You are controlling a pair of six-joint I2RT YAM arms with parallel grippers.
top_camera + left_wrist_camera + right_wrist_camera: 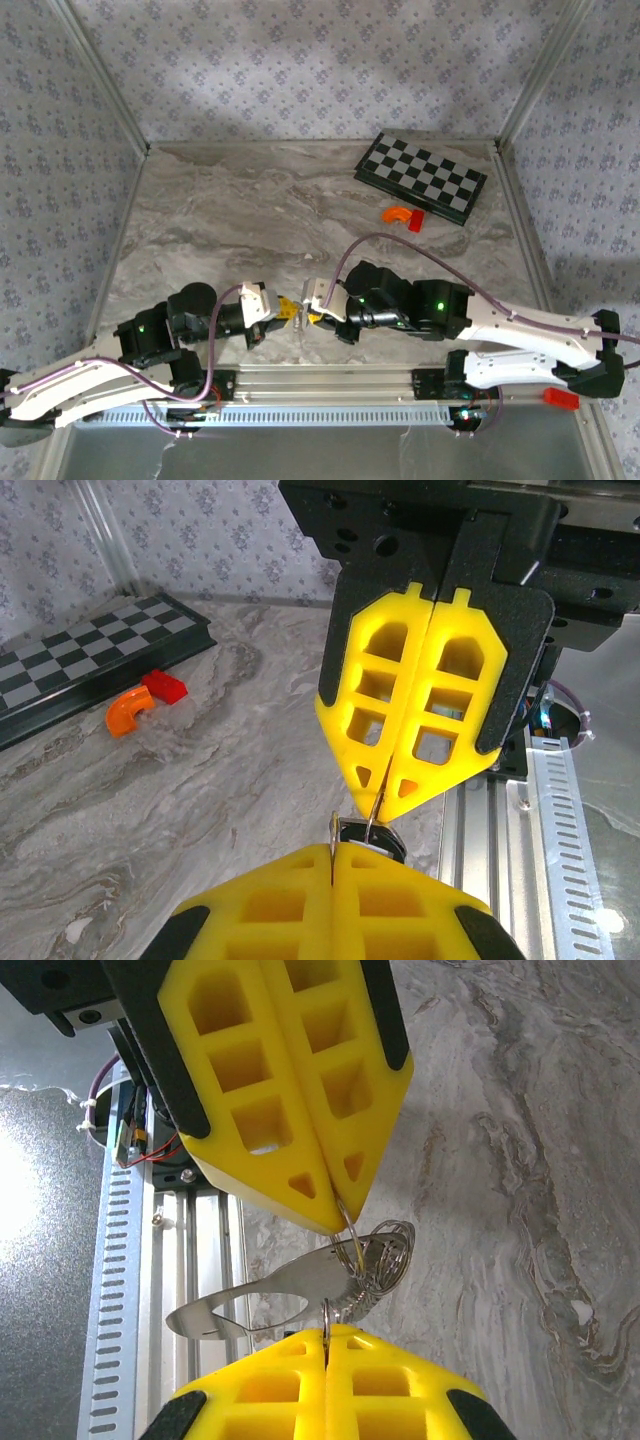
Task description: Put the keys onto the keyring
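Both grippers meet tip to tip well above the table's near edge. My left gripper (293,310) (332,855) is shut on a thin wire loop of the keyring (385,1255), a cluster of silvery coiled rings with a flat silvery cut-out piece (250,1300) hanging from it. The right gripper (312,318) (326,1335) is shut on a thin wire loop that runs to the keys (372,834), a small dark head just below its fingertips (400,790). The left fingertips (300,1185) hide where the loop is pinched. Most of the dark head is hidden behind my fingers.
A folded chessboard (420,178) (90,660) lies at the far right. An orange-red curved piece (398,213) (128,710) and a red block (416,222) (165,687) sit in front of it. The aluminium rail (330,380) (560,830) runs right under the grippers.
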